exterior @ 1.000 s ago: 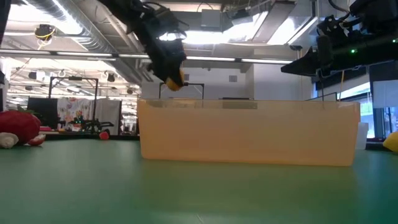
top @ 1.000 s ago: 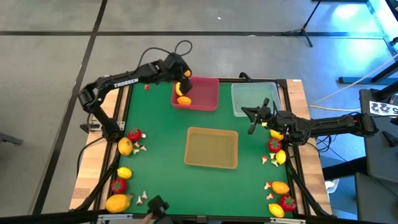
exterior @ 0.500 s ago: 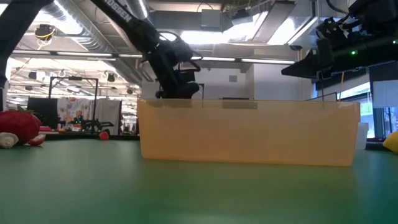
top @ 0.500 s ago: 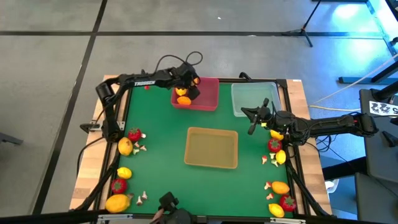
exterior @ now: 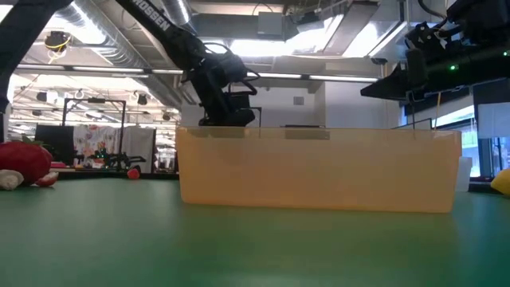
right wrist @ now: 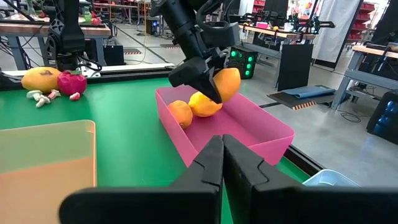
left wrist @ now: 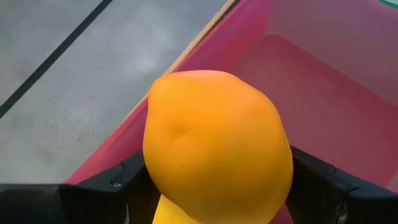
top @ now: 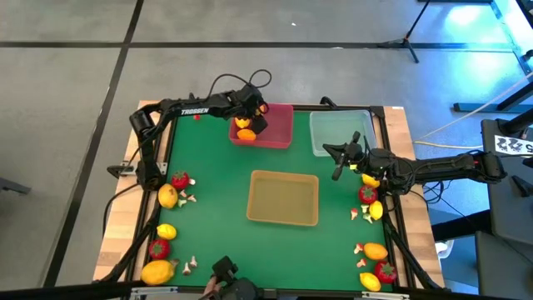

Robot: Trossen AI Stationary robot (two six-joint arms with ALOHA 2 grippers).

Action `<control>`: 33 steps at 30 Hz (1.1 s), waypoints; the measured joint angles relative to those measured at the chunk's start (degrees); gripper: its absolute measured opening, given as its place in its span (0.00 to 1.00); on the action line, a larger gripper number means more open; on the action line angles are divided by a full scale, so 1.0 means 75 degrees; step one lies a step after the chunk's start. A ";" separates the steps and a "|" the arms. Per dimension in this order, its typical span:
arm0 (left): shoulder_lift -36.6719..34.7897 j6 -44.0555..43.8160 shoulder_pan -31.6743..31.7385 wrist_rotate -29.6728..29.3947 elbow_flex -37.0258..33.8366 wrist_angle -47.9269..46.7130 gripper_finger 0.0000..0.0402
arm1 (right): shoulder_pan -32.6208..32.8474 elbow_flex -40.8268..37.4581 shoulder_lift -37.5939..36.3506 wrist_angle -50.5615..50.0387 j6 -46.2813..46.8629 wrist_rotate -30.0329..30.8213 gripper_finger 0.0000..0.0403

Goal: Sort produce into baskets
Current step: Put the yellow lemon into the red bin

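Orange lemon [left wrist: 217, 146] is sitting between my left jaws [top: 250, 117] over the pink basket [top: 275, 125]; my right jaws [top: 340, 156] are idling closed by the clear basket [top: 337, 125]

High view: overhead, straight down on the whole counter [top: 208, 208]. Low view: counter height, level, tan basket [exterior: 319, 171] close ahead. Left wrist view: pressed up to an orange lemon [left wrist: 214, 146] over the pink basket [left wrist: 298, 68]. Right wrist view: faces across the counter; shares the pink basket with the left wrist and high views.
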 joint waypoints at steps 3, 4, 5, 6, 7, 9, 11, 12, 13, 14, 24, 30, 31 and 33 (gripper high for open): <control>0.0000 0.0025 0.0000 -0.0111 0.0000 -0.0025 0.76 | 0.0000 0.0000 0.0000 0.0000 0.0000 0.0000 0.02; 0.0000 0.0055 0.0000 -0.0111 0.0000 -0.0023 0.80 | 0.0003 0.0000 0.0000 0.0000 0.0000 -0.0002 0.02; 0.0000 0.0106 0.0000 -0.0114 0.0000 -0.0016 0.83 | 0.0001 0.0000 0.0000 0.0000 0.0000 -0.0003 0.02; -0.0003 0.0151 -0.0003 -0.0114 0.0000 -0.0012 0.86 | 0.0000 0.0000 0.0000 0.0000 0.0000 -0.0002 0.02; -0.0010 0.0165 -0.0014 -0.0114 0.0000 -0.0012 0.89 | 0.0003 0.0000 0.0000 0.0000 0.0000 0.0000 0.02; -0.0049 0.0162 -0.0041 -0.0114 0.0000 -0.0013 0.94 | 0.0001 0.0000 0.0000 0.0000 0.0000 0.0000 0.02; -0.0090 0.0162 -0.0073 -0.0114 0.0000 -0.0002 0.97 | 0.0003 0.0000 0.0000 0.0000 0.0000 -0.0002 0.02; -0.0118 0.0162 -0.0093 -0.0114 0.0000 -0.0007 0.98 | 0.0000 0.0000 0.0000 0.0000 0.0000 -0.0003 0.02; -0.0154 0.0175 -0.0117 -0.0114 0.0000 -0.0030 0.98 | 0.0000 0.0000 0.0000 0.0000 0.0000 -0.0003 0.02; -0.0202 0.0214 -0.0145 -0.0117 0.0000 -0.0050 0.99 | 0.0001 0.0000 0.0000 0.0000 0.0000 -0.0002 0.02; -0.1428 0.0309 -0.0626 -0.0116 0.0000 -0.0451 0.97 | 0.0001 0.0000 0.0000 0.0003 0.0029 -0.0003 0.02; -0.2244 -0.0037 -0.1052 -0.0111 0.0000 -0.0980 0.97 | 0.0001 0.0000 0.0003 0.0003 0.0029 -0.0003 0.02; -0.2356 -0.0148 -0.1121 -0.0111 0.0000 -0.1139 0.97 | 0.0002 0.0000 0.0001 0.0006 0.0029 -0.0002 0.02; -0.2571 -0.0492 -0.1274 -0.0110 0.0000 -0.1373 0.97 | 0.0000 0.0000 0.0000 0.0006 0.0029 -0.0003 0.02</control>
